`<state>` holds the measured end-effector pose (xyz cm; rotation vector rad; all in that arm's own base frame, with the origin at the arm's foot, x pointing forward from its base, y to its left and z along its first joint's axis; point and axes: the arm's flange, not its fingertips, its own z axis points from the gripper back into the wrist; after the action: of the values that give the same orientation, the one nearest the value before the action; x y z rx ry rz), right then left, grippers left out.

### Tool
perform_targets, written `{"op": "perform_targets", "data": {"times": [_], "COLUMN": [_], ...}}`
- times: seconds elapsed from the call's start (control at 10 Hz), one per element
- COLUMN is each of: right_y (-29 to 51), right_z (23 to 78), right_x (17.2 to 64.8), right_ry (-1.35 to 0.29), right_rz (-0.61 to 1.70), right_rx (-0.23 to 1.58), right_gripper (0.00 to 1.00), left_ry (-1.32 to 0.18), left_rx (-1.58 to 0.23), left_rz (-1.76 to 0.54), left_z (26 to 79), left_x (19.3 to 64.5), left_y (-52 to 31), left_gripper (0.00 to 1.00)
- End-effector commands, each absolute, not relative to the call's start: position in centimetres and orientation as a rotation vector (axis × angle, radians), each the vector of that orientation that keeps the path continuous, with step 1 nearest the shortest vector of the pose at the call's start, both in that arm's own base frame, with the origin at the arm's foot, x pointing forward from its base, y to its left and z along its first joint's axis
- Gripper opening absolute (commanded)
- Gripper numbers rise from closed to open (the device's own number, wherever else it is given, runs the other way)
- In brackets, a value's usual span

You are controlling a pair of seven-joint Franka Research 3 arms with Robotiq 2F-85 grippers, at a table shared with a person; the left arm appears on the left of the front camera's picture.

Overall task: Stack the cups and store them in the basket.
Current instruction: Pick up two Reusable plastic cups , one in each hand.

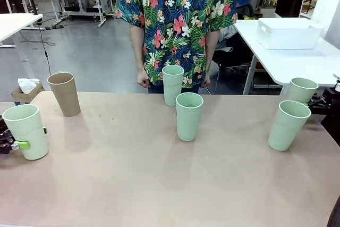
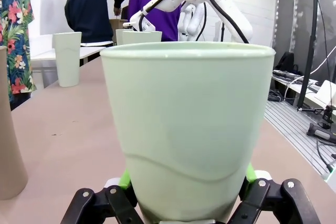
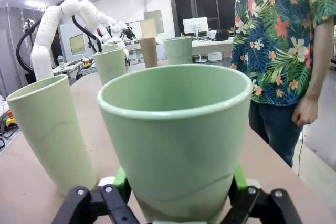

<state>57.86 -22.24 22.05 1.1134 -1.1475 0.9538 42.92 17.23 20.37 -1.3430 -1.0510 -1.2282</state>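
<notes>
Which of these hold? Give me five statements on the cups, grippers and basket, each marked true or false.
1. The left gripper is shut on a mint cup. True.
2. The tan cup lies on its side. False: it stands upright.
3. The right gripper grips a second mint cup. True.
4. The basket sits among the cups. False: it stands on a separate white table.
5. Two cups are already stacked. False: none is nested in another.
</notes>
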Motion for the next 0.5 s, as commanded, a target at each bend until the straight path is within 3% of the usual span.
{"op": "perform_targets", "data": {"times": [0.0,0.4], "right_y": [-21.2,-17.5], "right_z": [24.9,34.7], "right_x": [56.9,53.9], "right_ry": [-1.204,-1.309], "right_rz": [0.955,0.916], "right_rx": [1.066,0.988], "right_gripper": [0.87,0.87], "left_ry": [-1.085,-1.150], "left_rx": [-1.328,-1.281], "left_rz": [-1.245,-1.274], "left_z": [22.4,31.0], "left_x": [42.1,39.9], "left_y": [16.4,13.7], "left_gripper": [0.84,0.84]}}
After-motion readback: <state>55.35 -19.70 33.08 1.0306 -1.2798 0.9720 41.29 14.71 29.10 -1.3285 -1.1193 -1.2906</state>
